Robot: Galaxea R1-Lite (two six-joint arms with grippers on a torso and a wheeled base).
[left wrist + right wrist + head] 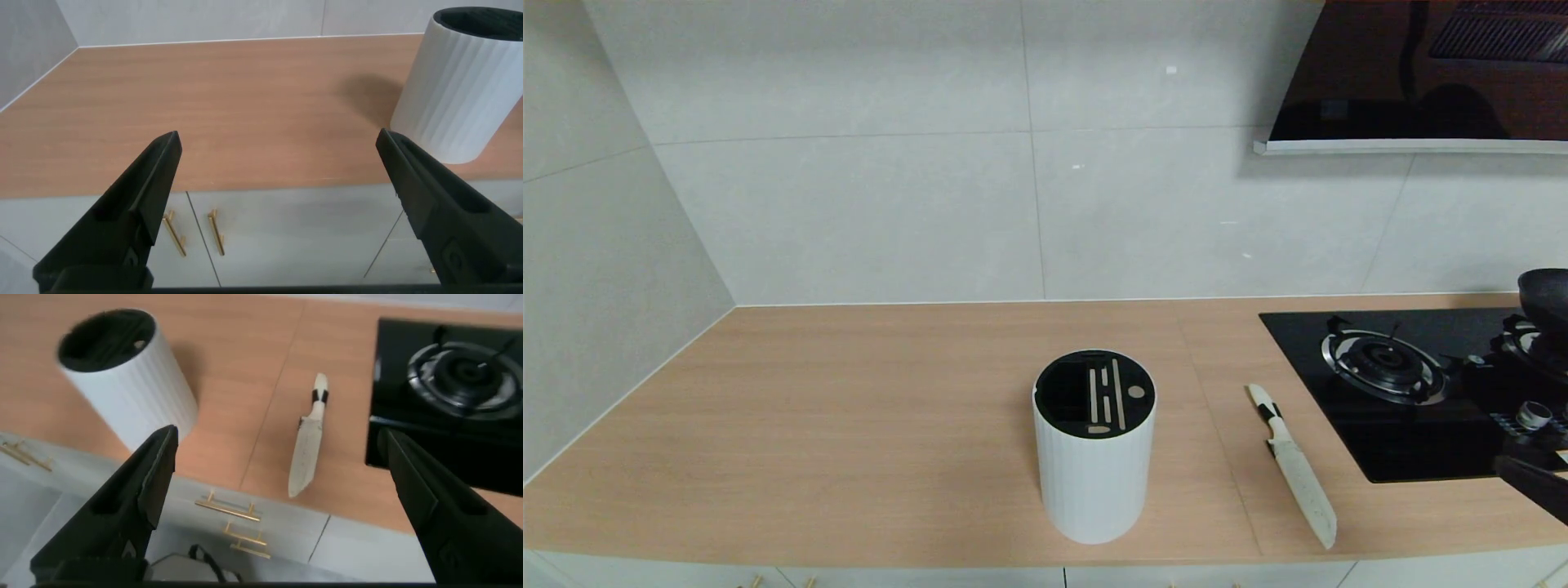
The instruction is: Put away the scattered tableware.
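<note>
The left gripper (pixel 275 140) is held wide open, and nothing is held between its two dark fingers (pixel 139 196). It is kept nearer than the holder (pixel 462 90), out in front of the counter's edge. The right gripper (pixel 278 437) is opened just as wide, and nothing is held in it either. It is also kept nearer than the holder.

Under the counter's edge, below the holder, pale cupboard doors (pixel 286 237) with thin gold handles (pixel 214 231) are seen.

The holder (pixel 1094 465) is a tall white round tub with fine ribs down its side. It is stood upright on the wooden counter (pixel 849 408), close to the front edge. Its top is black, and long thin slots and one big opening are cut into it.

The knife (pixel 1290 461) is laid flat on the counter, to the right of the holder and apart from it. Its blade is pale and speckled, and its white handle is marked with a black band. Its long line is run from front to back. The tip is pointed at the front edge, and the handle is pointed at the wall. The tip end is leaned a bit farther from the holder than the handle end.

Past the knife, farther right of the holder, a black stove (pixel 1388 441) with a round burner (pixel 1382 363) is set into the counter. A dark pan (pixel 1545 298) is seen at its far side.

Behind the holder, the wall (pixel 1013 204) is covered with big pale tiles. A dark hood (pixel 1421 73) is hung high up, to the holder's right.
</note>
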